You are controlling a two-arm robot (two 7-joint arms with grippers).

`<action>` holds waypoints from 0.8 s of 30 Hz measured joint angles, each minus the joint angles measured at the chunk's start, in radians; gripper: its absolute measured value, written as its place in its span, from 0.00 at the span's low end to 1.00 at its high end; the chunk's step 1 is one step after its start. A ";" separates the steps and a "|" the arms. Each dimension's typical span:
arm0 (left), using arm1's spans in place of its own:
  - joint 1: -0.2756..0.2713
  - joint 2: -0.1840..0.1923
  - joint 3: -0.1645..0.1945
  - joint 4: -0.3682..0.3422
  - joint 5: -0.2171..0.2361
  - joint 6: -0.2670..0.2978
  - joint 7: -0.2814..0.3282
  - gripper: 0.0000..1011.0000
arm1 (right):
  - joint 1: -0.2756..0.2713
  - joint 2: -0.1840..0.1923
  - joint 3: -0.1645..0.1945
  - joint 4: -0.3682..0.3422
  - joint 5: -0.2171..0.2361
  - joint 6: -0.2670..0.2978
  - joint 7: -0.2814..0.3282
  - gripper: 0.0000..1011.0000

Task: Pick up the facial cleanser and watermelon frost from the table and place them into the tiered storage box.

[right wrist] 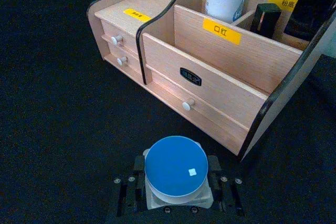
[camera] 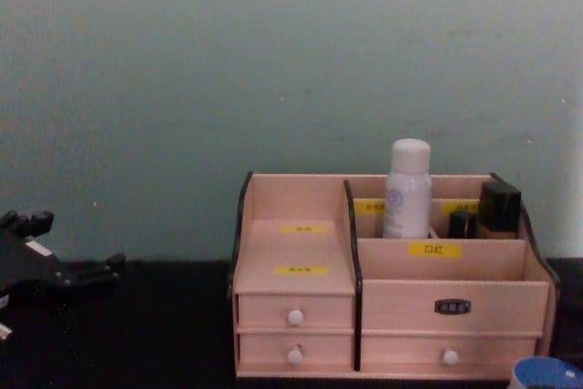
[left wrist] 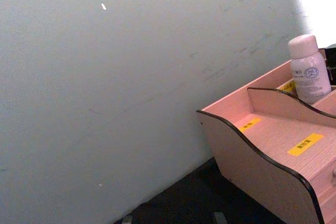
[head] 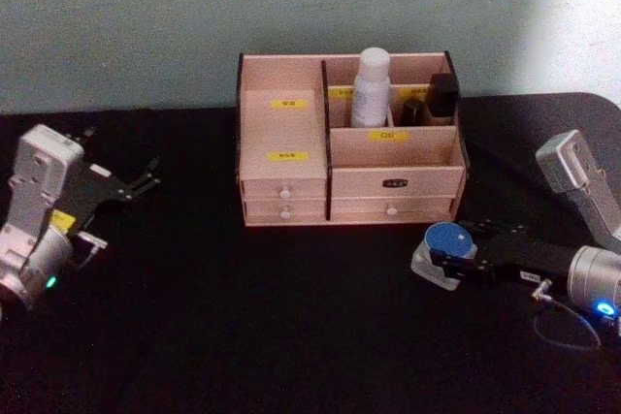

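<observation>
Two grippers are showing. The right gripper [head: 454, 263], reaching low across the black table [head: 243, 327], is clamping the watermelon frost [head: 447, 239] just before the right front corner of the tiered storage box [head: 281, 128]. The left gripper [head: 144, 177] is hovering well left, fingers spread and empty. The facial cleanser [head: 371, 84] is standing upright in a rear compartment.

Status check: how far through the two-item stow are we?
Done: the facial cleanser stands upright in a rear compartment of the tiered storage box. In hand: the right pincer is closed on the watermelon frost, which sits on the table before the box's right end. Left: lift it into a compartment. The left pincer is parked open at the table's left.
</observation>
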State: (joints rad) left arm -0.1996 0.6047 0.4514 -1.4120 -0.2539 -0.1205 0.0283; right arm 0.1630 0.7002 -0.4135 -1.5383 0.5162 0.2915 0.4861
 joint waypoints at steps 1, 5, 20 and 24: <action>0.000 0.000 0.000 0.000 0.000 0.000 0.000 0.99 | 0.000 0.000 0.000 0.000 0.000 0.000 0.000 0.70; 0.000 0.000 0.000 0.000 0.000 0.000 0.000 0.99 | 0.000 0.000 0.000 0.000 0.000 0.000 0.000 0.70; 0.000 0.000 0.000 0.000 0.000 0.000 0.000 0.99 | 0.054 0.006 -0.007 -0.029 0.039 -0.041 0.102 0.70; 0.000 0.000 0.000 0.000 0.000 0.000 0.000 0.99 | 0.096 -0.007 -0.027 -0.023 0.042 -0.060 0.128 0.70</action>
State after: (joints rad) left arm -0.1995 0.6047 0.4514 -1.4120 -0.2539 -0.1205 0.0283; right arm 0.2592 0.6930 -0.4409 -1.5617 0.5577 0.2319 0.6138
